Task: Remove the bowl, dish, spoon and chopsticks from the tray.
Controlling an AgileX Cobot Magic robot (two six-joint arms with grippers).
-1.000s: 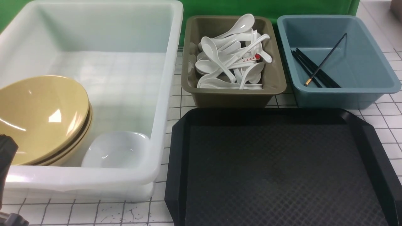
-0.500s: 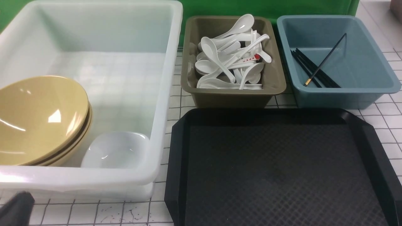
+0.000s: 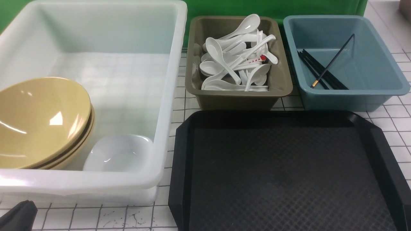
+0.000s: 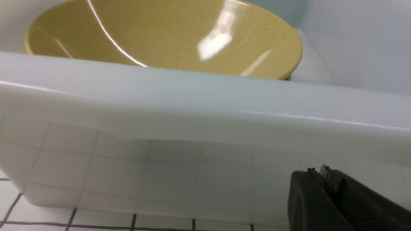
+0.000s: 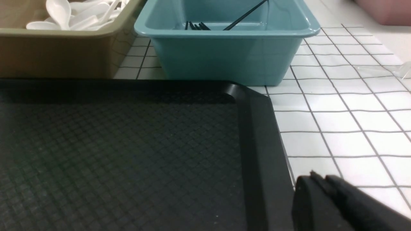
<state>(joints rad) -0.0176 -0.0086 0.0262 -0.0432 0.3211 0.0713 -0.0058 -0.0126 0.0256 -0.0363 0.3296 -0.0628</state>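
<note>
Nothing remains on the tray (image 3: 289, 173). Bowl (image 3: 41, 122) and dish (image 3: 118, 154) sit in the white tub (image 3: 173, 64), spoons (image 3: 234, 61) in the olive bin, chopsticks (image 3: 324, 70) in the blue bin. Left gripper (image 4: 324, 179) is clenched, empty, beside the tub; the right gripper is nearly shut, with nothing visible in it. Clearing appears complete; only parking both arms is called for.

surface: white gridded tabletop (image 3: 396, 128) | backdrop: green wall (image 3: 273, 8)

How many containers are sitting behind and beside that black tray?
3. A big white tub sits left of the black tray, holding the tan bowls and a white dish. Behind the tray stand an olive bin of spoons and, to its right, a blue bin of chopsticks.
</note>
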